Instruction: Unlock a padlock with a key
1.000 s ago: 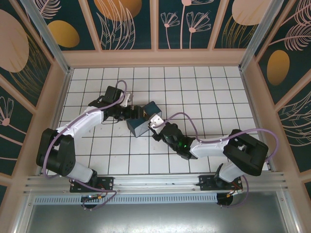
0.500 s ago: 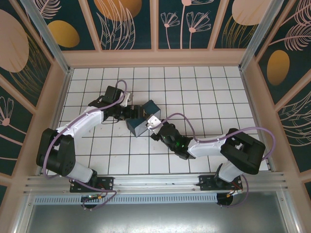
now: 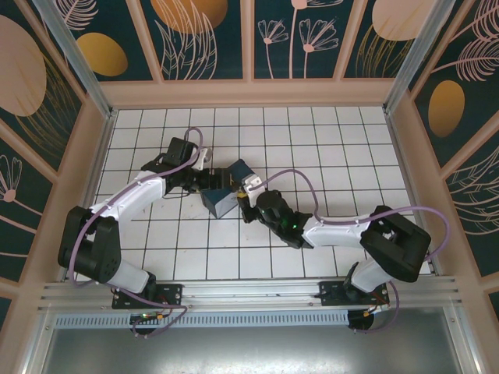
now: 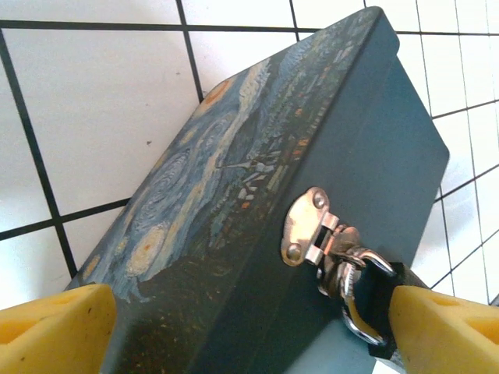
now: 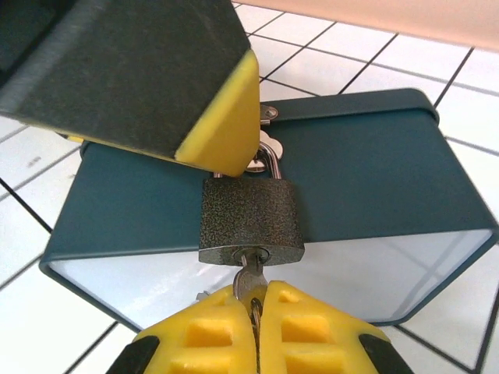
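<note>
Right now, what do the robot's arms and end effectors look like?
Left arm and right arm: white shells, black joints, looping purple cables. Left end effector and right end effector: black fingers, yellow pads, grid-moulded on the right. A green light glows near the right wrist.

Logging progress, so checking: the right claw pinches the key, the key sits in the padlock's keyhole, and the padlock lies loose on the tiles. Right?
Not quite. The right claw pinches the key in the keyhole, but the padlock hangs by its shackle from the latch of the blue box, as the right wrist view shows.
</note>
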Tool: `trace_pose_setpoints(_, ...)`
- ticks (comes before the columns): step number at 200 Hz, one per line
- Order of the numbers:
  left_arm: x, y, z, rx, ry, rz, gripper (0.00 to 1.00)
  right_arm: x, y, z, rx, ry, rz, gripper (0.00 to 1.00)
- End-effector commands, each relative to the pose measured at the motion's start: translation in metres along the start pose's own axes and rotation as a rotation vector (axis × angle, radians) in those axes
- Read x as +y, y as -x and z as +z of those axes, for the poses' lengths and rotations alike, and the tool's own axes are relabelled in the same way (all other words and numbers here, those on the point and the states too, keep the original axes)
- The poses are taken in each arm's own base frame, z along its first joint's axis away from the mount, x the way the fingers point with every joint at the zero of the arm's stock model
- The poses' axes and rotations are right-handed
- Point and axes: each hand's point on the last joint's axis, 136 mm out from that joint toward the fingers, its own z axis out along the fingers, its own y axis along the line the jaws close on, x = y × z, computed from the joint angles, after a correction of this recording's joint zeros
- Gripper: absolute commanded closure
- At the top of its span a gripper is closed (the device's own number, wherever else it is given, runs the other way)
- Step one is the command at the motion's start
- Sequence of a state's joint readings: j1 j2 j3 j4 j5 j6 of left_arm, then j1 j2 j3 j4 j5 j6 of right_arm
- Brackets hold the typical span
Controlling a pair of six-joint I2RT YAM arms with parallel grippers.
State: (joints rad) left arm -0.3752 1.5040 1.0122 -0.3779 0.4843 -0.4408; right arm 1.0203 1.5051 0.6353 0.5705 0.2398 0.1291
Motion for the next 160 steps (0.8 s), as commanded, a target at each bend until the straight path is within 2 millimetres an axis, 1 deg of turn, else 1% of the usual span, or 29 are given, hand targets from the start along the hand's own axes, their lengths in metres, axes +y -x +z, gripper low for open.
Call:
trace_pose_setpoints(1, -0.046, 0.022, -0.019, -0.033, -0.169, -0.001, 0.08, 0.011, 0.006, 0.002, 0.028, 0.077, 0.193, 1.0)
trace_pose_setpoints(20, -0.054, 0.035, -0.027, -0.062, -0.184, 0.006, 0.08, 0.012, 0.009, 0.001, 0.015, 0.132, 0.268, 1.0)
trace_pose_setpoints(28, -0.053, 0.037, -0.027, -0.064, -0.179, 0.006, 0.08, 0.01, 0.009, 0.0, 0.012, 0.157, 0.311, 1.0)
trace_pose_setpoints(40, -0.048, 0.037, -0.025, -0.064, -0.168, 0.001, 0.08, 0.002, 0.011, -0.001, -0.012, 0.156, 0.369, 1.0)
trace_pose_setpoints(45, -0.045, 0.036, -0.023, -0.063, -0.158, -0.001, 0.08, 0.005, 0.012, -0.002, -0.013, 0.184, 0.377, 1.0)
trace_pose_setpoints(57, -0.038, 0.034, -0.02, -0.064, -0.131, 0.003, 0.08, 0.004, 0.013, -0.003, -0.022, 0.169, 0.341, 1.0)
trace_pose_setpoints(63, -0.034, 0.033, -0.018, -0.064, -0.116, 0.006, 0.08, 0.006, 0.013, -0.004, -0.014, 0.168, 0.309, 1.0)
trace_pose_setpoints(84, -0.024, 0.031, -0.014, -0.056, -0.074, 0.015, 0.08, 0.003, 0.012, -0.001, 0.015, 0.102, 0.178, 1.0)
trace_pose_setpoints(95, -0.019, 0.032, -0.013, -0.055, -0.049, 0.024, 0.08, 0.001, 0.011, 0.0, 0.041, 0.067, 0.116, 0.96)
trace_pose_setpoints(113, -0.01, 0.031, -0.01, -0.046, -0.003, 0.039, 0.08, -0.006, 0.01, 0.003, 0.073, 0.004, 0.035, 0.86)
trace_pose_setpoints(133, -0.004, 0.023, -0.003, -0.02, -0.004, 0.032, 0.09, -0.012, 0.016, 0.002, 0.058, -0.031, 0.004, 0.79)
trace_pose_setpoints(150, 0.001, 0.017, 0.002, -0.008, -0.002, 0.012, 0.1, -0.011, 0.02, 0.001, 0.047, -0.03, -0.025, 0.74)
trace_pose_setpoints(160, -0.002, 0.017, 0.001, -0.013, -0.018, 0.008, 0.1, -0.011, 0.022, 0.0, 0.049, -0.023, -0.045, 0.71)
